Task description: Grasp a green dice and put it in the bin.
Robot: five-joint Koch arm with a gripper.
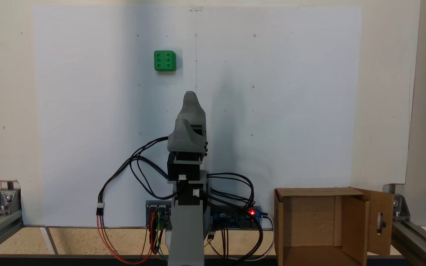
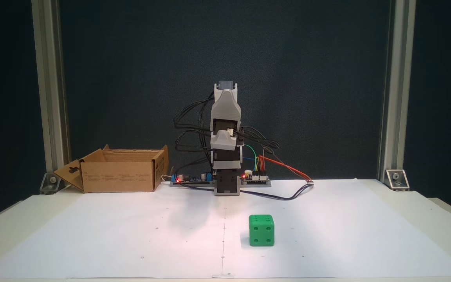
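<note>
The green dice (image 1: 165, 61) lies alone on the white sheet, its six-pip face up in a fixed view. It shows again near the sheet's front, right of centre, as a green dice (image 2: 261, 230). The arm is folded over its base, well apart from the dice, and the grey gripper (image 1: 192, 96) shows two parted jaw tips. That gripper (image 2: 224, 145) faces the other camera head-on, with its jaws part open. Nothing is held. The bin (image 1: 309, 192), a brown cardboard box with open flaps, stands beside the arm's base; the bin (image 2: 119, 176) has one slotted flap.
Controller boards and loose cables (image 1: 139, 173) lie around the arm's base (image 2: 227, 186). Aluminium frame posts (image 2: 390, 94) stand at the table's corners. The white sheet (image 1: 290, 111) spreads wide between the dice and the bin.
</note>
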